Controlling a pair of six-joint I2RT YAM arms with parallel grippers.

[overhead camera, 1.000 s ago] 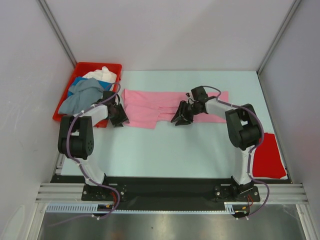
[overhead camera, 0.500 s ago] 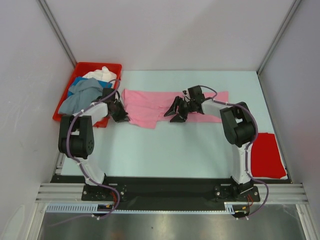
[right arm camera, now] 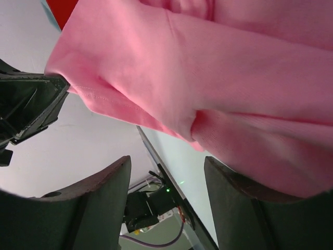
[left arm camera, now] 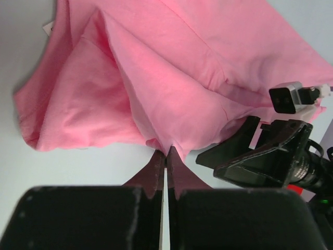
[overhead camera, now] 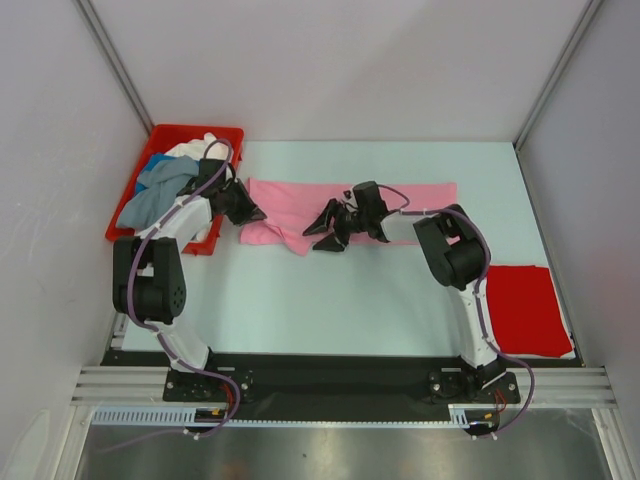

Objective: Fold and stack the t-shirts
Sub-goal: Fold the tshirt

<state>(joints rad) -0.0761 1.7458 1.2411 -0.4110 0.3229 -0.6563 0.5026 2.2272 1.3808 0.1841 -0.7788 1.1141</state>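
A light pink t-shirt (overhead camera: pixel 400 198) lies stretched across the far middle of the table, bunched at its left end. My left gripper (overhead camera: pixel 250 213) is shut on that left end; in the left wrist view the fingertips (left arm camera: pixel 166 152) pinch a fold of the pink cloth (left arm camera: pixel 171 78). My right gripper (overhead camera: pixel 322 228) is at the shirt's near edge, open. In the right wrist view the pink cloth (right arm camera: pixel 234 78) hangs just past the spread fingers (right arm camera: pixel 104 187) with nothing between them. A red t-shirt (overhead camera: pixel 525 310) lies flat at the right.
A red bin (overhead camera: pixel 195 130) at the far left holds grey-blue (overhead camera: pixel 150 200), blue (overhead camera: pixel 160 163) and white (overhead camera: pixel 195 148) shirts. Grey walls with metal posts close in the table on three sides. The two grippers are close together over the pink shirt.
My left gripper has shut on the pink shirt's left end and pulled it up and to the right. My right gripper has opened wider and slid left along the shirt.
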